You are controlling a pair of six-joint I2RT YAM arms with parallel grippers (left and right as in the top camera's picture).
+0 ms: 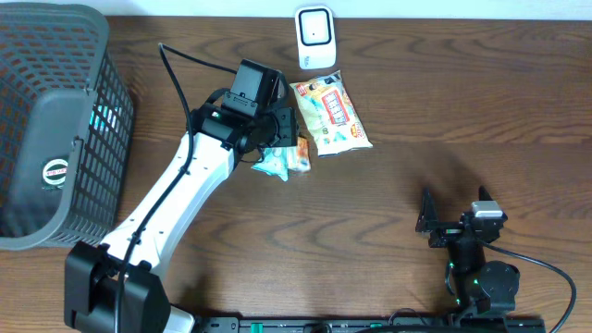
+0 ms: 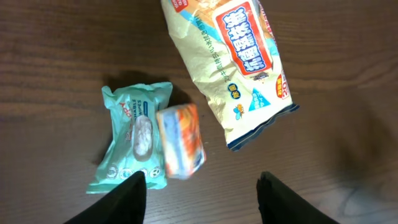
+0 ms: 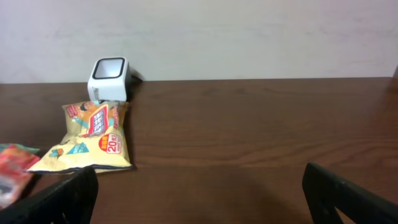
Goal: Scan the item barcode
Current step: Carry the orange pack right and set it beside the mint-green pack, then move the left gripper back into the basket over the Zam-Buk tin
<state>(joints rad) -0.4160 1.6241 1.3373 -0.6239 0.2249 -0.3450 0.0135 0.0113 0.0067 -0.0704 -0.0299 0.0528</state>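
A white barcode scanner [image 1: 314, 37] stands at the table's far edge, also in the right wrist view [image 3: 109, 78]. In front of it lies a yellow snack bag [image 1: 330, 116] [image 2: 233, 62]. A teal wipes pack [image 2: 130, 137] lies flat, and a small orange packet [image 2: 180, 140], blurred, rests against its right side. My left gripper [image 2: 202, 193] hovers above these two, open, with only bare table between its fingers. My right gripper [image 1: 444, 222] is raised at the front right, open and empty [image 3: 199, 199].
A dark grey mesh basket [image 1: 55, 120] takes up the far left corner with something inside it. A black cable loops along the left arm to its gripper. A pale wall rises behind the scanner.
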